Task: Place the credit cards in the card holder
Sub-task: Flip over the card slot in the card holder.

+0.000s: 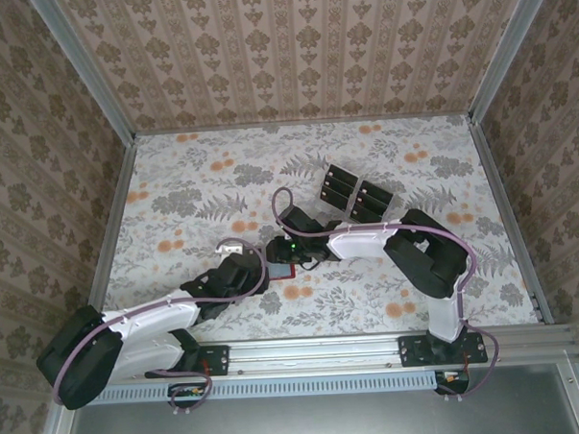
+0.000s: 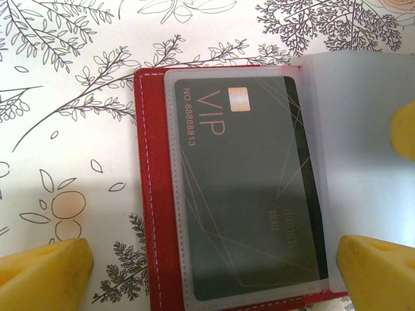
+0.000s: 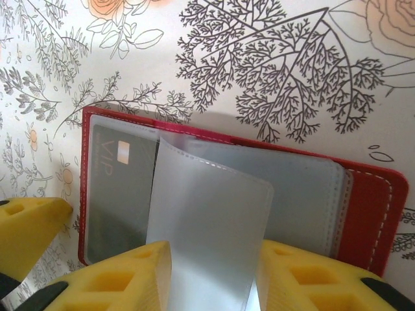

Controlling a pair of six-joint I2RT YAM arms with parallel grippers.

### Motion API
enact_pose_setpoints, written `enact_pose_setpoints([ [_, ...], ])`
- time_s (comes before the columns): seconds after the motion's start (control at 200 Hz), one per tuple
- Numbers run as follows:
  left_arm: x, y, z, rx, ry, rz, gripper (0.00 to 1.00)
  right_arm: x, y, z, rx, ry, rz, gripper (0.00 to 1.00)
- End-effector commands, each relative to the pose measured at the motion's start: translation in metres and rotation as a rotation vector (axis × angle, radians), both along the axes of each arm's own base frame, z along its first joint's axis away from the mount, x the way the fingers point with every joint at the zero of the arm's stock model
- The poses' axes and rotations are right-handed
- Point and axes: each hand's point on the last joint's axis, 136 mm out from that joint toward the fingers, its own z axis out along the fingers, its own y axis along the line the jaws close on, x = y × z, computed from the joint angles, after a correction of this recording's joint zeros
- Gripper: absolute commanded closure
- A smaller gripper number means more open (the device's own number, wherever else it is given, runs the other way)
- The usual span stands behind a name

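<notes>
**Card holder** (image 2: 152,194): one. Red with pale stitching, it lies open on the surface (image 2: 65,97), near the centre in the top view and between the two tools. At least two clear leaves show: one lies flat and one (image 3: 207,214) stands up from the fold.

**Card, pocketed** (image 2: 246,194): one. It is dark and sits inside the flat clear leaf, at the 9 o'clock side of the fold in the left wrist view.
- Writing: "VIP" in gold, and "NO. 88888813" along the edge beside it.
- Other marks: a small gold chip patch and thin gold lines.
- The small print toward 5 o'clock is too faint to read.

**Cards, loose** (image 1: 341,184): dark, in two groups in a clear tray (image 1: 357,191). The tray is at 1 o'clock of the card holder and well apart from it. The number in each group is too small to tell.

**Arms:** two.
- **Left tool** (image 2: 211,265): the yellow fingers are set wide apart. One is at 7 o'clock over bare surface and the other at 5 o'clock by the upright leaf. It straddles the card holder and holds nothing.
- **Right tool** (image 3: 214,272): the yellow fingers are narrowly apart at 6 o'clock of the card holder. The upright leaf shows face-on in the gap, with only the lower ends of its side edges hidden behind the fingertips. I cannot tell whether they press it.
</notes>
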Motion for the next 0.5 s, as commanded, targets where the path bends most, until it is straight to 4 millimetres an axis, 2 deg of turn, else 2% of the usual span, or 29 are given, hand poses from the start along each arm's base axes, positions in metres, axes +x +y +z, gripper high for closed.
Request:
enact_pose_setpoints([
  [0.0, -0.005, 0.012, -0.007, 0.032, 0.015, 0.026, 0.0, -0.001, 0.003, -0.006, 0.02, 0.011, 0.023, 0.62],
  [0.14, -0.004, 0.012, 0.0, 0.028, 0.001, 0.024, 0.0, 0.0, 0.008, -0.001, 0.046, 0.009, 0.034, 0.64],
  [0.275, 0.0, 0.014, 0.023, 0.007, -0.048, 0.032, 0.0, -0.001, 0.014, 0.011, 0.084, 0.005, 0.041, 0.65],
  [0.49, 0.002, 0.038, 0.057, -0.029, -0.094, 0.126, 0.0, -0.003, 0.027, 0.033, 0.093, -0.006, 0.072, 0.59],
])
